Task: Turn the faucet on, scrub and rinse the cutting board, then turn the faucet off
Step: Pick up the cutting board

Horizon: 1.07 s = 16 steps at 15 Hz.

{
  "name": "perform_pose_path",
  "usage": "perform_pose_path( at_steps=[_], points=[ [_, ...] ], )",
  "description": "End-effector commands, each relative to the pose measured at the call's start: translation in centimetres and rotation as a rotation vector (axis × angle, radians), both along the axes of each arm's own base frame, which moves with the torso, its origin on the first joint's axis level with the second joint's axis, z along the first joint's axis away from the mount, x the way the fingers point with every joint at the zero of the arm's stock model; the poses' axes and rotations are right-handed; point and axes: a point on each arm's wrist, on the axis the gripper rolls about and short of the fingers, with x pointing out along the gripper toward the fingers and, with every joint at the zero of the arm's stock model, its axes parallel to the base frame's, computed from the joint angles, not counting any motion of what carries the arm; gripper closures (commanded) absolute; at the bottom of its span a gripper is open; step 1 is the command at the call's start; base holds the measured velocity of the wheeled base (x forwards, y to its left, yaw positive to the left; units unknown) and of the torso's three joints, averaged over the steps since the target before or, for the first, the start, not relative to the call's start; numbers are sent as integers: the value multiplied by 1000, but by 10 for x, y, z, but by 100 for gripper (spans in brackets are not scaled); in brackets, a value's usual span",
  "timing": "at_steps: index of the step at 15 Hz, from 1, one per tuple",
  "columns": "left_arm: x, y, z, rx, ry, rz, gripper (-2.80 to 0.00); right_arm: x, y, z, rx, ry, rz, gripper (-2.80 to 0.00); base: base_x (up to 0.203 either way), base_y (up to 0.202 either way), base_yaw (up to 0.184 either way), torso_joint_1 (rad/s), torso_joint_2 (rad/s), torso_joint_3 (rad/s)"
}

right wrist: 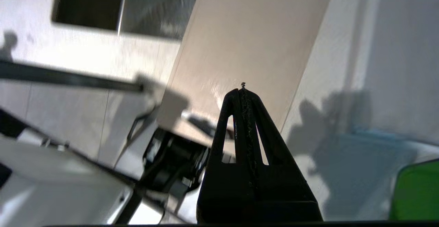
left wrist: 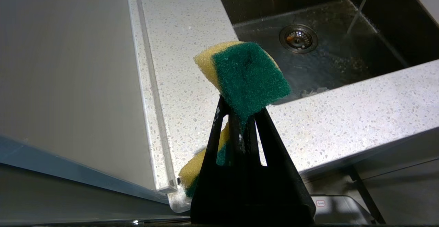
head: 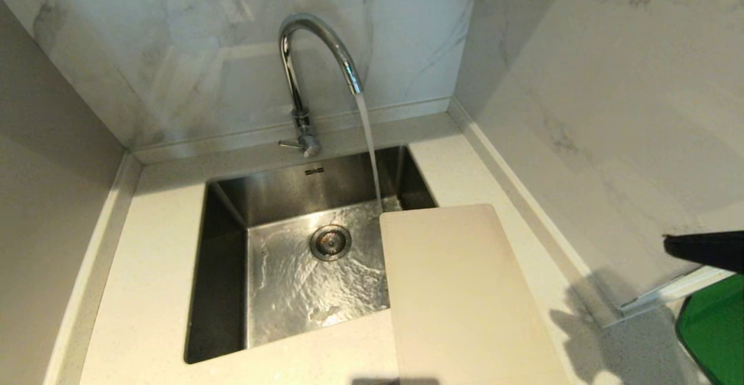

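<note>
Head view is showing the faucet (head: 317, 53) already running — a stream of water is falling into the steel sink (head: 226, 268). The cutting board (head: 465, 298) is lying on the pale surface (head: 151, 292) at the sink's right, its far corner overhanging the basin beside the stream, its long axis running from the sink toward the robot. The right gripper (right wrist: 244, 89), fingers pressed together and holding nothing, is hanging off to the right of the board — this is the nearer arm. The left gripper (left wrist: 240, 117) is sitting off the sink's left corner, well apart from the board, fingers clenching a yellow-and-green sponge (left wrist: 248, 78). Scrubbing is probably coming next.
</note>
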Motion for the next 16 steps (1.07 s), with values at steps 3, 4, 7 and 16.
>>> perform_pose_path(
  at_steps=[3, 4, 7, 16],
  points=[
    [0, 0, 0, 1, 1, 0, 0, 34, 21, -49, -131, 244, 59, 0, 0, 0, 0, 0, 0, 0],
    [0, 0, 0, 1, 3, 0, 0, 38, 25, -59, -147, 273, 72, 0, 0, 0, 0, 0, 0, 0],
    [0, 0, 0, 1, 2, 0, 0, 46, 28, -82, -200, 293, 107, 0, 0, 0, 0, 0, 0, 0],
    [0, 0, 0, 1, 4, -1, 0, 38, 34, -127, -461, 353, 242, 0, 0, 0, 0, 0, 0, 0]
  ],
)
